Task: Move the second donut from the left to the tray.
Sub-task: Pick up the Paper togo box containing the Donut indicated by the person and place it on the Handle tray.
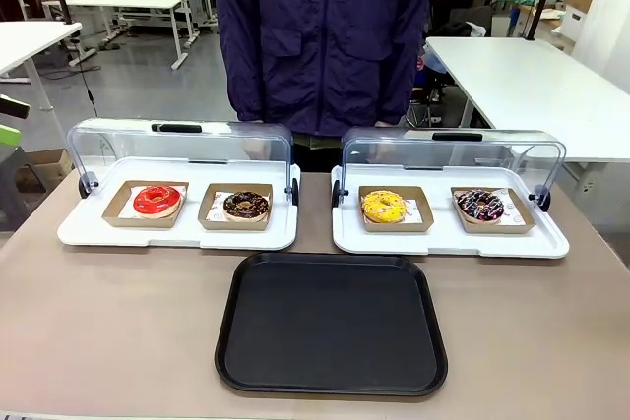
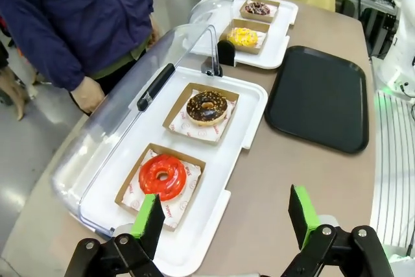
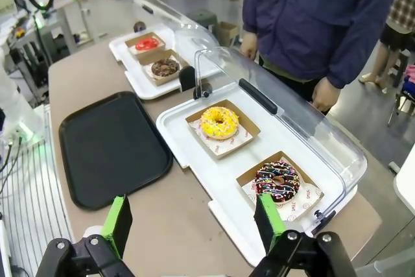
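Left jaws, right jaws spread, empty. Risk: seizing red-glazed ring donut instead of adjacent dark chocolate-glazed ring donut bound for flat black plastic tray.

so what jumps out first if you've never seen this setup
Four bright donuts line the far side: a red donut and chocolate donut in the left display tray, a yellow donut and sprinkled donut in the right display tray. A big black tray lies in front, centre.
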